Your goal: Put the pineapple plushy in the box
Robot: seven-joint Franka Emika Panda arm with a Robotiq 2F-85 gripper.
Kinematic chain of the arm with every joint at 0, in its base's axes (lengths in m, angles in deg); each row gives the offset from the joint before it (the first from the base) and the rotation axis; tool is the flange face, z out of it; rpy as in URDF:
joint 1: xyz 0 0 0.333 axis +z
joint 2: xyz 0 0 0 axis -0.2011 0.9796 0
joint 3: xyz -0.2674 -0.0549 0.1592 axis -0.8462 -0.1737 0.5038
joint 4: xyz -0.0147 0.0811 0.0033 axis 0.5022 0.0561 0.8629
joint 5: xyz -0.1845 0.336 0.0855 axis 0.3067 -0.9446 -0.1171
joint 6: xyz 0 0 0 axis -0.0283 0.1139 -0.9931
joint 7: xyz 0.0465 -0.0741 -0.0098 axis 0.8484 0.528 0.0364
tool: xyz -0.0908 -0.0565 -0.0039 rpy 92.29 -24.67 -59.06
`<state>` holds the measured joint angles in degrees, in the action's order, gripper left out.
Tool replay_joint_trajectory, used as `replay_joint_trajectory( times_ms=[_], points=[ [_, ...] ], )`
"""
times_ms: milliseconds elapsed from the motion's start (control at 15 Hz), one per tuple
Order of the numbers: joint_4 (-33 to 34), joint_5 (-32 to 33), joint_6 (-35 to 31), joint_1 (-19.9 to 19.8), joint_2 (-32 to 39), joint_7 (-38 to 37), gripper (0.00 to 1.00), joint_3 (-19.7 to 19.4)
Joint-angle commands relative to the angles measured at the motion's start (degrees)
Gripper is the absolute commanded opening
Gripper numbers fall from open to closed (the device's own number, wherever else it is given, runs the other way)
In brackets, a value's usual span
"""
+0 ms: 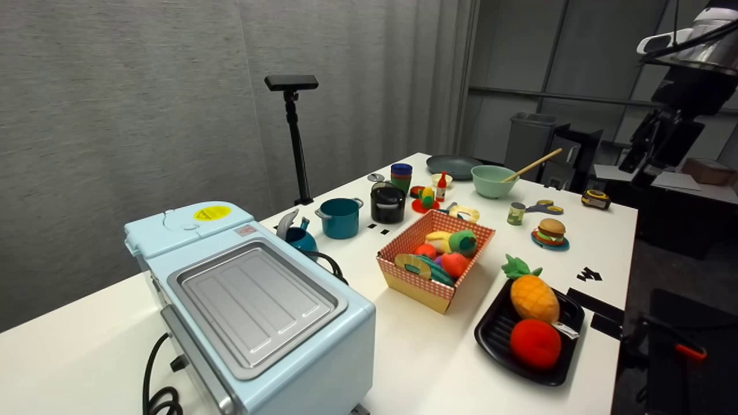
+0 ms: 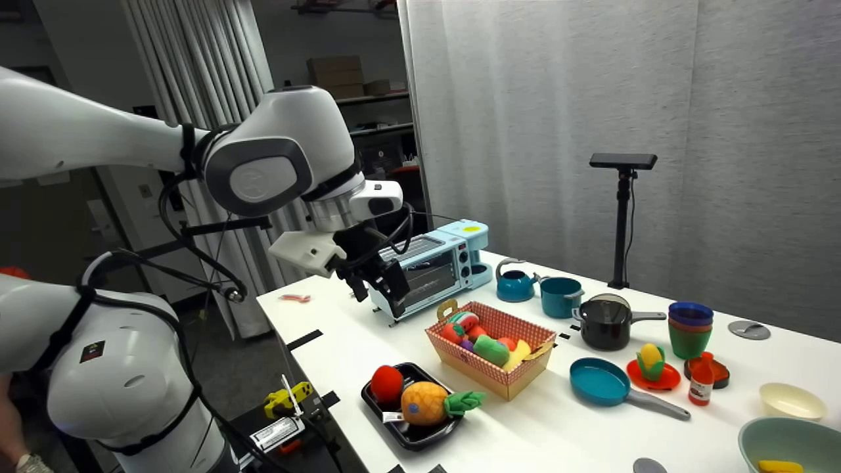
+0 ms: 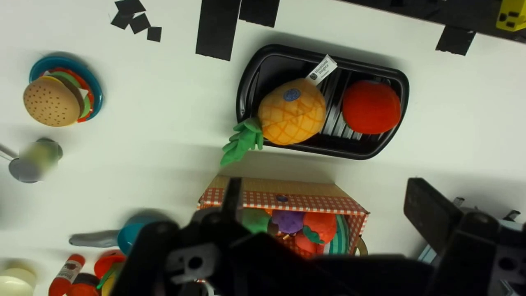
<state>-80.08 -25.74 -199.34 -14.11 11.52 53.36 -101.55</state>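
The pineapple plushy, orange-yellow with a green tuft, lies on its side in a black tray (image 1: pixel 496 325), in both exterior views (image 1: pixel 535 302) (image 2: pixel 422 403) and the wrist view (image 3: pixel 292 112). Its tuft hangs over the tray's edge towards the box. The box, with red-checked sides, stands beside the tray in both exterior views (image 1: pixel 416 291) (image 2: pixel 468 366) and the wrist view (image 3: pixel 296 201), holding several plush fruits and vegetables. My gripper (image 3: pixel 326 183) is open and empty, its fingers wide apart. It is high above the table, apart from plushy and box, in both exterior views (image 1: pixel 637 170) (image 2: pixel 380 300).
A round red plush toy (image 3: pixel 371 107) shares the tray with the plushy. A light-blue appliance (image 1: pixel 340 346) stands beyond the box. A teal pan (image 2: pixel 599 381), a black pot (image 2: pixel 604 325), a toy burger (image 3: pixel 51 100) and a green bowl (image 1: pixel 490 181) stand around on the table.
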Motion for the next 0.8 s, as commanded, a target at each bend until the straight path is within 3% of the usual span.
replay_joint_trajectory(
  times_ms=[0, 200, 267, 400, 467, 733],
  points=[
    [0.5, -0.2, 1.4, -0.4, 0.3, -0.4, 1.0, 0.5],
    [1.2, -0.2, 3.7, -0.4, 0.9, -0.5, 1.0, 0.7],
    [1.9, -0.8, 1.0, 0.8, 5.2, -0.6, 1.0, 0.4],
    [1.7, -0.8, -0.4, 0.5, 7.1, -1.5, 1.0, 0.9],
    [1.4, -0.5, 1.6, -0.1, 3.7, -0.3, 1.0, 0.6],
    [2.0, -0.6, 0.7, -0.1, 7.4, -0.4, 1.0, 0.9]
  ],
)
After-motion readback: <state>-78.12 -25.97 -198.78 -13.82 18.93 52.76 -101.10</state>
